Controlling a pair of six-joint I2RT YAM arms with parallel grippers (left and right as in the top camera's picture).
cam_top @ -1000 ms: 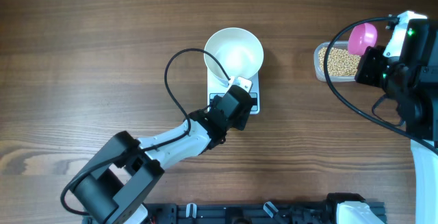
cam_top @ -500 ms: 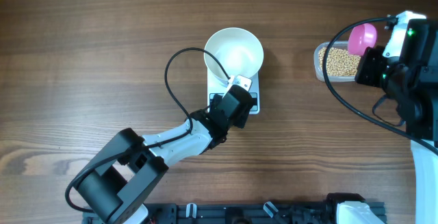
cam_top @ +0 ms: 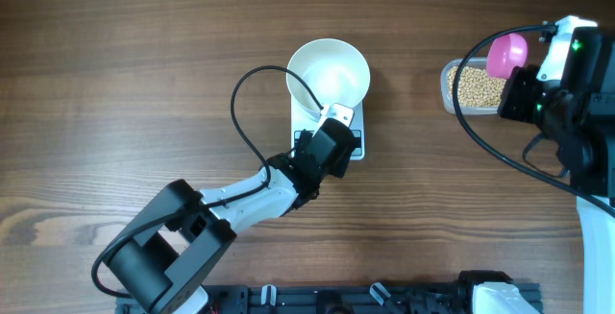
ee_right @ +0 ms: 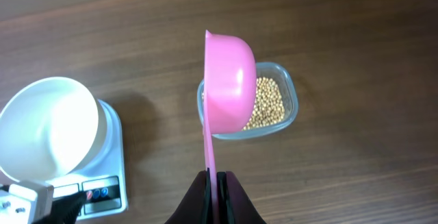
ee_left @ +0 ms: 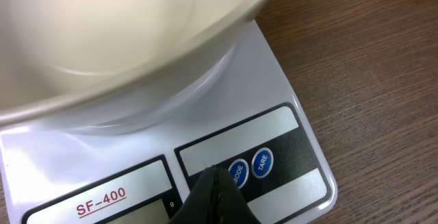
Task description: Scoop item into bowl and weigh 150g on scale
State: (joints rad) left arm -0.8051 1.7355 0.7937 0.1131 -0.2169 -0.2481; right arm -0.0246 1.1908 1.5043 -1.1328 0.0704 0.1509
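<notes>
1. Centre: left gripper [ee_left: 214, 181], shut on nothing, tips at the button panel [ee_left: 250, 169] of the flat white rectangular scale [cam_top: 357, 127]; a slip could press the wrong button.
2. Round white bowl [cam_top: 329, 72] sits on it, empty.
3. Upper right: tan beans [cam_top: 478, 88] lie in a clear plastic tub [cam_top: 447, 79]; right gripper [ee_right: 212, 183] pinches the handle of a pink plastic scoop [ee_right: 229, 80], tipped on edge; beans could spill.
</notes>
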